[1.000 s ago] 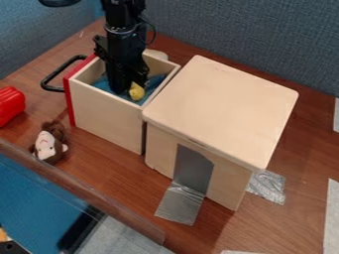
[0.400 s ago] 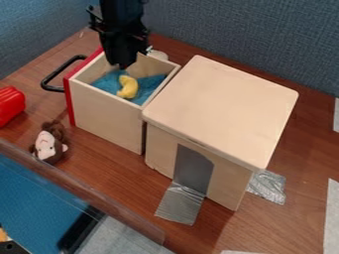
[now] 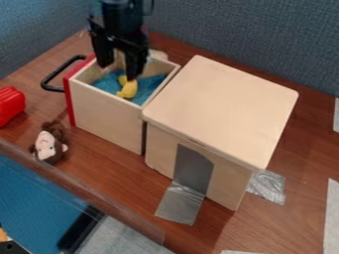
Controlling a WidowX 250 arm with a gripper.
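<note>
Item: my hand [image 3: 119, 70], black, two-fingered, hanging above the open drawer box, its two fingers spread well apart and nothing held between them.

Changed since the earlier frames: the fingers, together a moment ago, now stand parted. At first they were down deep in the drawer; they then rose, and one now overlaps the far end of the yellow toy in view. Whether it touches, I cannot tell.

Item: one yellow curved toy [image 3: 129, 90], lying inside the drawer, toward its near right corner, as it did in the last frame.

Item: blue cloth [image 3: 151, 85], spread under the toy.

Item: drawer box of pale wood [image 3: 106, 111], with a red front panel [image 3: 68, 99] on the left and a black bar handle [image 3: 51, 79].

Edges: drawer walls ring my fingers; the finger on the left in view is nearer the red side. Close on the right stands a pale wooden cabinet [image 3: 222, 109]. A blue-grey fabric partition [image 3: 245, 39] rises at the far side.

Open room: bare brown tabletop [image 3: 99, 151] in front of the drawer, right of a brown plush monkey [image 3: 47, 144]; a red plastic object [image 3: 9, 105] sits far left.
</note>
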